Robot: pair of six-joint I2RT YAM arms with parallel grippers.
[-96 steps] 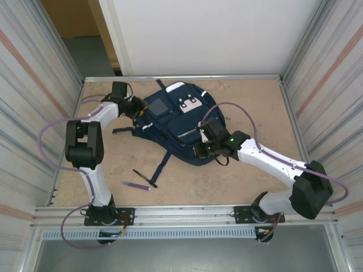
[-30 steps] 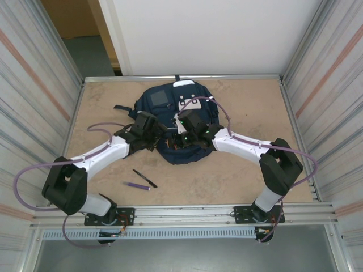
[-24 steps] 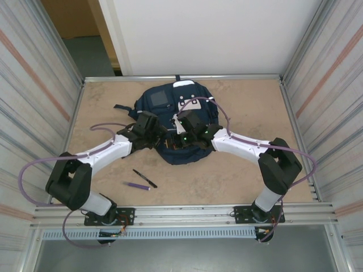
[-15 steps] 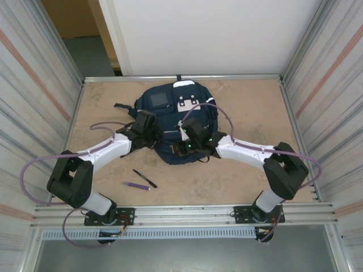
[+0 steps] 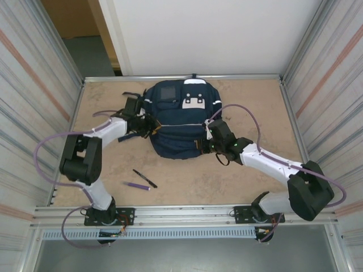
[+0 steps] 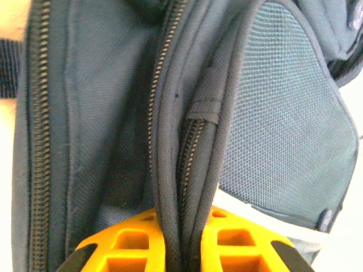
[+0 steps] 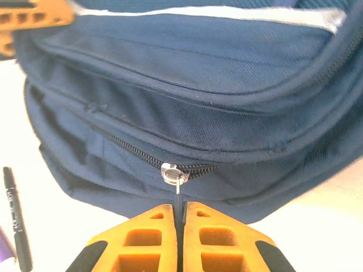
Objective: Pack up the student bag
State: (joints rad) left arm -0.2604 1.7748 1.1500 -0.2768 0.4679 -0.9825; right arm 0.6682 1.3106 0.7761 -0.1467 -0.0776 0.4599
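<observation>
On the surface [image 5: 255, 107], far middle, we see the student bag [image 5: 180, 122].
Its zippered edge is pinched by the left hand [image 6: 180, 243]; the right hand [image 7: 180, 221] grips a zipper pull [image 7: 178, 190].

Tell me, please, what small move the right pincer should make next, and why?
Probably pull the right pincer gently along the zipper line to open the compartment. It is shut on the small metal pull tab of the silver zipper slider on the large navy-blue fabric backpack, and the left pincer pinches the bag's zippered seam, which looks like bracing.
</observation>
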